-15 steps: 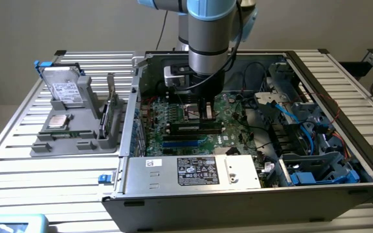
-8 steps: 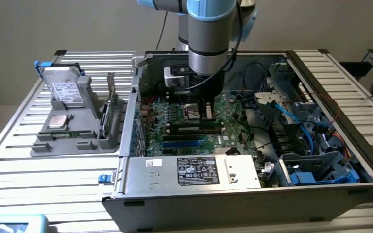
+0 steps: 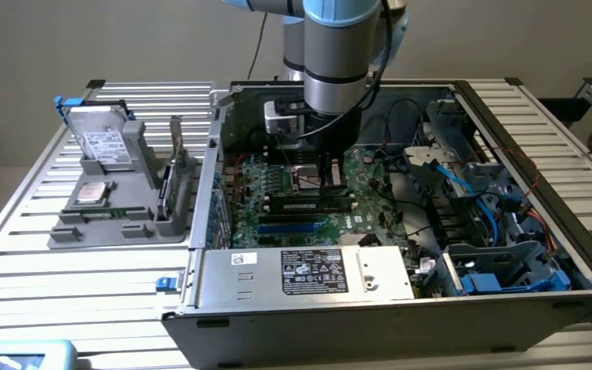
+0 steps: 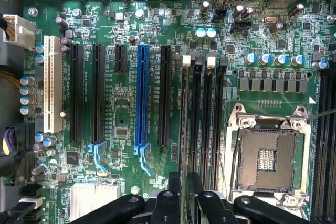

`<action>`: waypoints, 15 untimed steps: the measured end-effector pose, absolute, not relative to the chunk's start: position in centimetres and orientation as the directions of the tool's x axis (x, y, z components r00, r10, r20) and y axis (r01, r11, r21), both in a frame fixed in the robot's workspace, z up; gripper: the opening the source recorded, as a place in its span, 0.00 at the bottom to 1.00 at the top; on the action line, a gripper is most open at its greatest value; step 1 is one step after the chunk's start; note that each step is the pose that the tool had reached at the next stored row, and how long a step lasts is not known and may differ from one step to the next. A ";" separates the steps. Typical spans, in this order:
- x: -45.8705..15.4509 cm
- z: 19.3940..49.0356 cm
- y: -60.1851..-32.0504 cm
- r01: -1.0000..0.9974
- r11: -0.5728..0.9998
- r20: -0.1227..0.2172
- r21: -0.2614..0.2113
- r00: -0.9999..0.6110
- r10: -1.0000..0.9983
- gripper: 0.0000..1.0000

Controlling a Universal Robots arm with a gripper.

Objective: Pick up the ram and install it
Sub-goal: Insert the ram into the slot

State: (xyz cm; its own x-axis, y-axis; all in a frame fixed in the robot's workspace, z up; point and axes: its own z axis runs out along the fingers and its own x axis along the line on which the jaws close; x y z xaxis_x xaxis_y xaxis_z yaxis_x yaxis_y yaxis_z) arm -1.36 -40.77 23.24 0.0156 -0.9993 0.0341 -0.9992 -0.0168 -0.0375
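- The ram [image 3: 311, 206] stands on edge in a black slot of the motherboard [image 4: 122, 109], near the empty processor socket [image 4: 266, 157].
- The gripper [image 4: 184, 182] sits right over its top edge. It is part open, not clamped.
- Step, as I judge it: seating the ram — the next move calls for straight vertical travel, with no sideways drag.

We saw a table [image 3: 28, 254] of ribbed, brushed silver metal slats bearing an open computer case [image 3: 378, 331] of dull grey sheet metal. Inside lay a glossy green motherboard circuit board [image 4: 121, 103] with long slots [image 4: 77, 93] of smooth black plastic, one blue plastic slot [image 4: 142, 95] and one cream plastic slot [image 4: 51, 85]. The thin green ram stick [image 3: 317, 206] carried a pale, paper-like label [image 3: 296, 206]. A bright metal frame [image 4: 268, 121] ringed the processor socket [image 4: 268, 161].
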 end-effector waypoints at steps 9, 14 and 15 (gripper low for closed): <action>0.8 24.9 -40.8 -1.000 -0.017 0.033 0.002 0.017 -0.999 0.22; 1.4 25.1 -40.8 -1.000 -0.017 0.033 0.008 0.017 -0.999 0.22; 1.4 25.1 -40.8 -1.000 -0.017 0.032 0.008 0.017 -0.999 0.22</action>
State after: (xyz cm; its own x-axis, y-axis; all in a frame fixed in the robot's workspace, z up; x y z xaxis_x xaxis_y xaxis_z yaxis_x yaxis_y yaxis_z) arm 1.44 -40.77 25.07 0.0169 -0.9993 0.0325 -0.9998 -0.0167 0.0078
